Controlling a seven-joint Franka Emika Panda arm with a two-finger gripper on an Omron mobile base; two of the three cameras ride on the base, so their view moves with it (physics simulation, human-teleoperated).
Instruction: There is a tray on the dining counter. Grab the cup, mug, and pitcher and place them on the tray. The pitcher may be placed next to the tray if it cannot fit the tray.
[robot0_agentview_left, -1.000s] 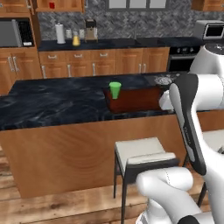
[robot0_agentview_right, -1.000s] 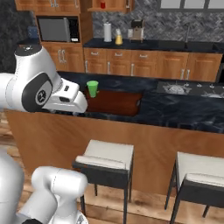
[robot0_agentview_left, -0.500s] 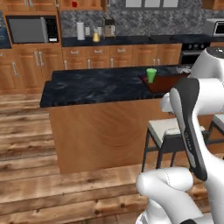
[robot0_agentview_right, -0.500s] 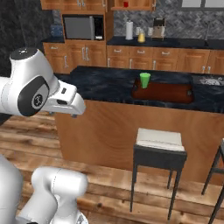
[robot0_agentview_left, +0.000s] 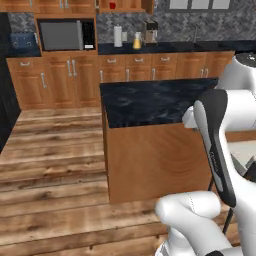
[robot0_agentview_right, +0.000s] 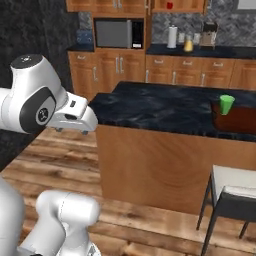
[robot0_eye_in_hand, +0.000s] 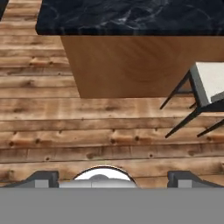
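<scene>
The hand (robot0_eye_in_hand: 111, 177) hangs released with nothing in it, fingertips wide apart, pointed down at the wooden floor (robot0_eye_in_hand: 87, 131) short of the desk (robot0_agentview_right: 165, 107). On that desk the green cup (robot0_agentview_right: 226, 104) already stands on the tray (robot0_agentview_right: 240, 120), off to the hand's right. The pitcher (robot0_agentview_right: 188, 45) (beside a white paper-towel roll (robot0_agentview_right: 172, 36)) lies farthest, on the back counter (robot0_agentview_right: 200, 50) well beyond the desk, so the next reach points forward past it; the red mug is on the open shelf above the back counter.

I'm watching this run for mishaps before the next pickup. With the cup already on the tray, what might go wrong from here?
The pitcher stands close between the paper towel roll and a coffee machine on the back counter, so a reach may knock its neighbours. The mug sits high on a shelf, possibly hard to reach. The cup stands near the tray's edge, so later placements could tip it.
</scene>
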